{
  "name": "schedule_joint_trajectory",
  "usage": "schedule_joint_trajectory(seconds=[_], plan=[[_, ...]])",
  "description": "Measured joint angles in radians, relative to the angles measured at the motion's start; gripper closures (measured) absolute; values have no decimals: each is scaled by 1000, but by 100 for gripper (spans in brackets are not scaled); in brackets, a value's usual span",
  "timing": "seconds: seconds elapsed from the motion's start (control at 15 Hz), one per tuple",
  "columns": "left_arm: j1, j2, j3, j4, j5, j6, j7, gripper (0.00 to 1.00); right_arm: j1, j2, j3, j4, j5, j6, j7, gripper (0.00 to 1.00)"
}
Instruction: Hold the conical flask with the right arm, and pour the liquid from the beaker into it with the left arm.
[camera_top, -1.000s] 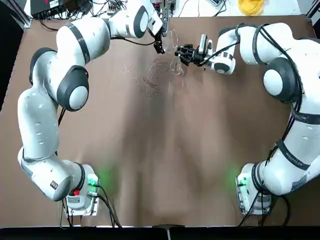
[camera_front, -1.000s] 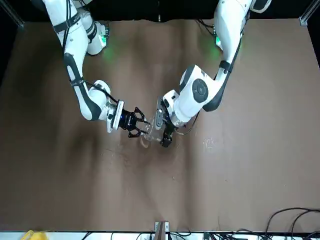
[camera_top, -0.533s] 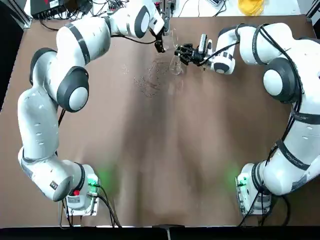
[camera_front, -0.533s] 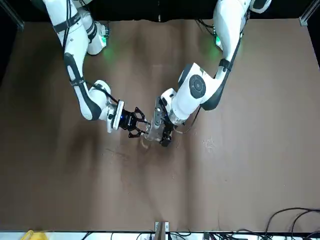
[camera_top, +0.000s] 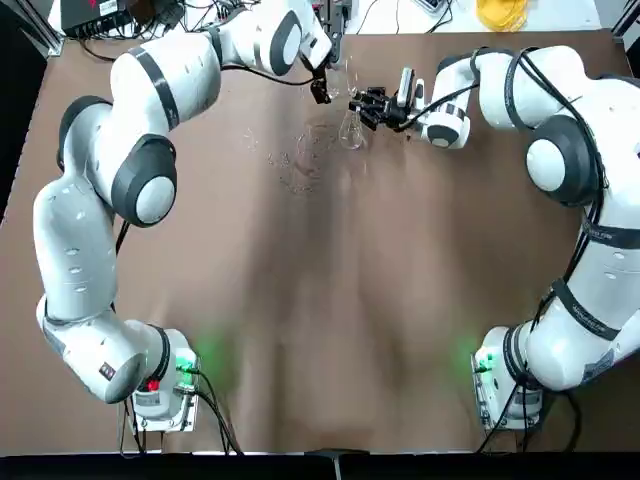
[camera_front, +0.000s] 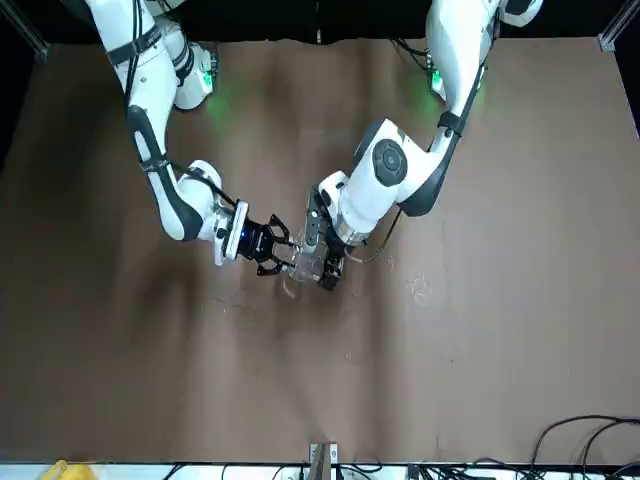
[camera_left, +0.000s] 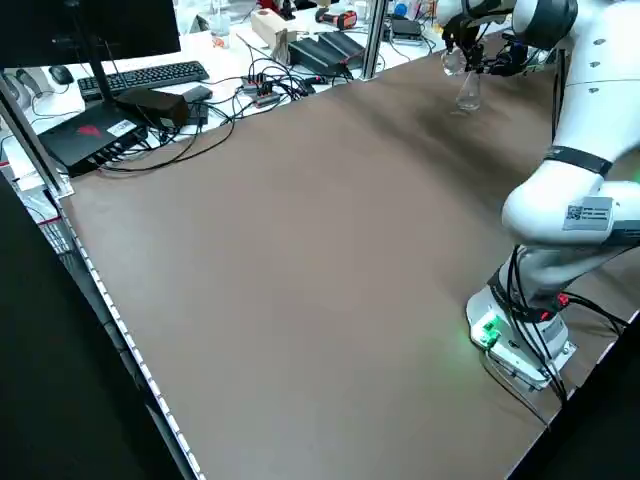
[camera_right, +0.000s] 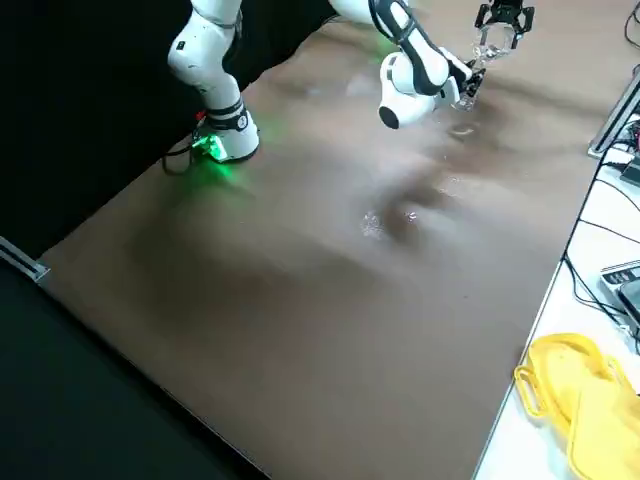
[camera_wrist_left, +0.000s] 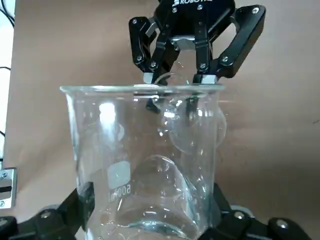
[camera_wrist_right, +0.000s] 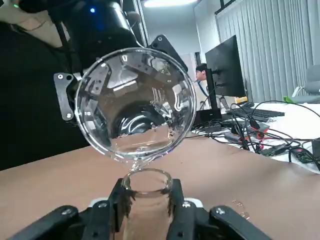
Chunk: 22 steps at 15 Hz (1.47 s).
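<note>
The left pincer (camera_wrist_left: 150, 220) grips the beaker (camera_wrist_left: 145, 160), tipped over the neck of the conical flask (camera_wrist_right: 148, 210), which the right pincer (camera_wrist_right: 149, 207) pinches. Tilting faster could overshoot the narrow mouth and wet the desk (camera_top: 320, 330).

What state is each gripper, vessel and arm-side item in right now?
Left gripper: closed on the beaker, at the far middle of the table.
Right gripper: closed on the flask's neck, facing the left one.
Beaker: tipped, mouth over the flask, liquid at its lip.
Conical flask: held, mouth open under the beaker's rim.
Monitor: screen dark.
</note>
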Motion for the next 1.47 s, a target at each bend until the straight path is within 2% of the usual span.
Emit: schedule_joint_trajectory(seconds=[0.33, 0.53, 1.07, 1.47], plan=[[-15, -11, 1, 0, 39, -5, -10, 2, 0, 0, 0, 0, 0, 0, 0, 61], [-16, -22, 4, 0, 104, -30, -62, 2, 0, 0, 0, 0, 0, 0, 0, 61], [-40, -33, 18, 0, 160, -42, -107, 2, 1, 0, 0, 0, 0, 0, -1, 61], [-97, -33, 85, 0, 161, -55, -127, 2, 4, 0, 0, 0, 0, 0, -1, 61]])
